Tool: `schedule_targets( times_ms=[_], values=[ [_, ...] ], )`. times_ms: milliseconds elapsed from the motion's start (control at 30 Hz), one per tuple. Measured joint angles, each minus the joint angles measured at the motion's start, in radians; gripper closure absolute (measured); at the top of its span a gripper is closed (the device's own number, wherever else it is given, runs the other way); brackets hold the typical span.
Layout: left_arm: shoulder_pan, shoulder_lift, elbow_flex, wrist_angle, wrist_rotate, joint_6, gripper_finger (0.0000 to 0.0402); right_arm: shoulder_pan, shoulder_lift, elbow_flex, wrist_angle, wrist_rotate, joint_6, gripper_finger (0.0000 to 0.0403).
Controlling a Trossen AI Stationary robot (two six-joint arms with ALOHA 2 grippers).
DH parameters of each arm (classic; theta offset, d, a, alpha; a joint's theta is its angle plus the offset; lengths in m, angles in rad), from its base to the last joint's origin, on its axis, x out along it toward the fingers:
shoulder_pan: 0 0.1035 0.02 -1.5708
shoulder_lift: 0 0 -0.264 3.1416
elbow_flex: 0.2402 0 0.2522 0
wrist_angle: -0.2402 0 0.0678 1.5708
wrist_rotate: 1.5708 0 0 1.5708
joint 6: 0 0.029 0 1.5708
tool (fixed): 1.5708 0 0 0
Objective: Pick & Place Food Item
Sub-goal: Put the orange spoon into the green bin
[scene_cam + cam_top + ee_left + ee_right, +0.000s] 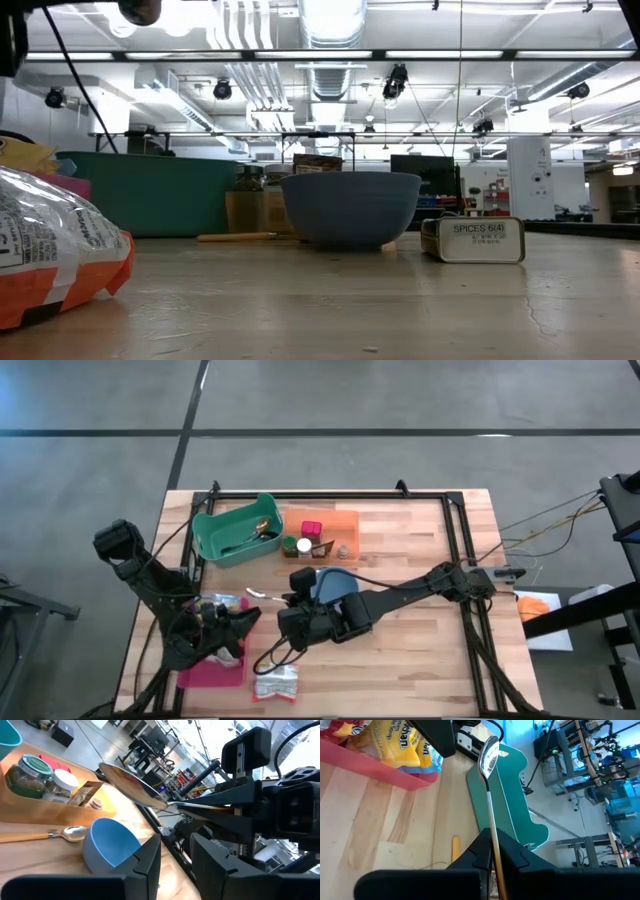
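Your right hand [492, 857] is clenched on a shiny metal spoon [489, 755] near the blue bowl [335, 586]; only the low view reads the spice tin [473, 240].

Left arm is seen entering from the near-left corner of the table, elbow raised, forearm angled inward. The left gripper [232, 628] is held high at the near-left, fingers [150, 862] parted a little, nothing seen clamped between them.

Right arm is stretched from the right edge across the table toward the middle, forearm held high and nearly level. The right gripper [290, 622] is positioned just beside the left gripper, tips facing it. Its fingers [482, 851] are pressed together on a thin metal handle, which projects forward beyond the fingertips.
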Motion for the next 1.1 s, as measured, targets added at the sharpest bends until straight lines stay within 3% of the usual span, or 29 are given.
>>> schedule_targets(
  times_ms=[567,900,1100],
  values=[
    [0.066,0.0,0.034,-0.01,0.017,-0.043,0.0295,-0.001,0.0,-0.001,0.05,0.016,-0.029,0.0395],
    [0.145,0.0,0.034,0.006,0.188,-0.093,0.0295,-0.001,0.0,-0.002,0.05,0.016,-0.022,0.0395],
    [0.154,-0.001,0.034,0.02,0.201,-0.09,0.0295,-0.002,0.0,-0.002,0.05,0.016,-0.023,0.0395]
  ],
)
